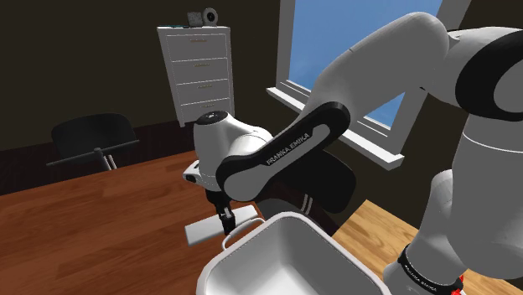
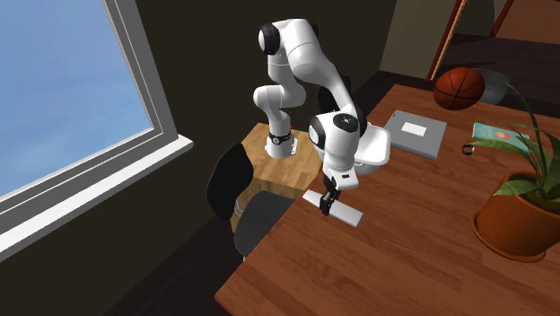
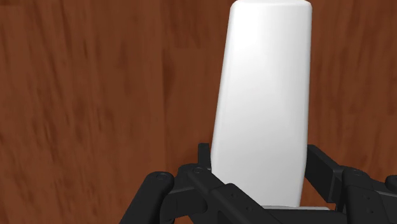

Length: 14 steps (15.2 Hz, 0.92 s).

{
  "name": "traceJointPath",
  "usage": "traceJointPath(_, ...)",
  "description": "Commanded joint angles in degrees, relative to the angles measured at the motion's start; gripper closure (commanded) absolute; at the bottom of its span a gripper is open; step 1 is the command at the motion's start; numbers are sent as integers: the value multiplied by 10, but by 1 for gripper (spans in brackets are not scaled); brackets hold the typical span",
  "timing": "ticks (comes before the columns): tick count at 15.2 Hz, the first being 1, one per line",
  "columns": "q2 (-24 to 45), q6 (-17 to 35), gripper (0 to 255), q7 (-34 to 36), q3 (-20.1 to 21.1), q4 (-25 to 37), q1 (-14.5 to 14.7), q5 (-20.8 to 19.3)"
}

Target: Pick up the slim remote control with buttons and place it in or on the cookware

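Note:
The remote [image 3: 264, 108] is a plain white slim slab lying flat on the brown wooden table [image 1: 100, 226]. No buttons show on it. My black gripper [image 3: 257, 159] is shut on its near end, with one finger [image 3: 203, 159] against each long side. In the shoulder view the gripper [image 1: 225, 219] points down onto the remote [image 1: 204, 229], just beside the rim of the white deep pan [image 1: 285, 260]. In the second exterior view the remote [image 2: 345, 214] lies in front of the pan [image 2: 375, 148], with the gripper [image 2: 327, 203] on it.
A black chair [image 1: 92, 138] and a white dresser [image 1: 195, 71] stand beyond the table, near a window [image 1: 352, 50]. The second exterior view shows a grey flat box [image 2: 415, 133], a basketball [image 2: 459, 87], a teal book [image 2: 498, 135], a potted plant [image 2: 516, 215] and another chair [image 2: 247, 202].

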Motion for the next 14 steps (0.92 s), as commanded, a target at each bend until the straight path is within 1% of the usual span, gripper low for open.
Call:
traceJointPath(1, 0, 0, 255, 0, 0, 0, 0, 0)
traceJointPath(6, 0, 0, 255, 0, 0, 0, 0, 0)
traceJointPath(14, -34, -56, 255, -6, 2, 23, -2, 10)
